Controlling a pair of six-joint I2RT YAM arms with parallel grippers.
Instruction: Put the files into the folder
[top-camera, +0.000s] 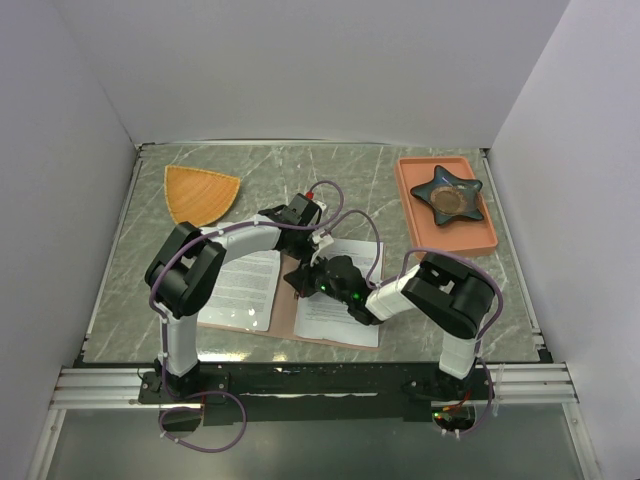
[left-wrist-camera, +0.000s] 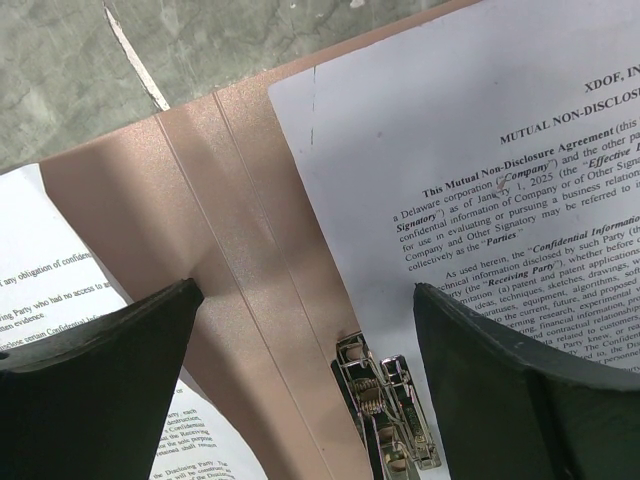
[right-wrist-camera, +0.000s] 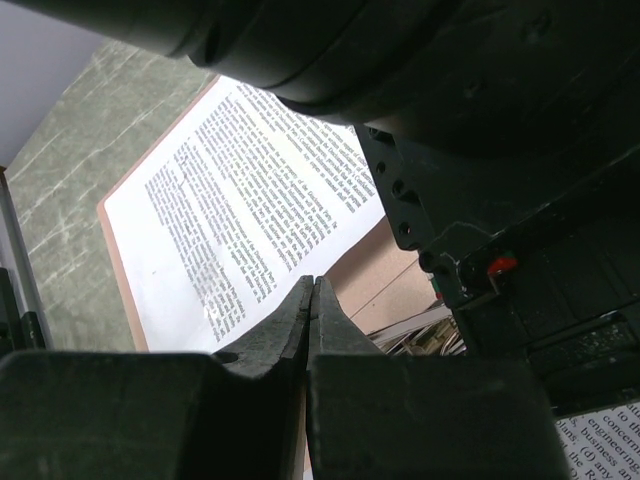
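Pinkish-brown folder (left-wrist-camera: 225, 240) lies open flat, printed files (left-wrist-camera: 430, 140) on L & R halves.

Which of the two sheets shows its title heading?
The sheet right of the folder's crease, left wrist view; the other sheet shows only body text.

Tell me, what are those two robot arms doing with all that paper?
Two robot arms are filing papers. The pinkish-brown folder lies open on the table, with printed sheets on both halves. The left hand is wide open above the folder's crease and a metal clip. The right hand is pinched shut, low over the middle of the folder, with no sheet in it that I can see.
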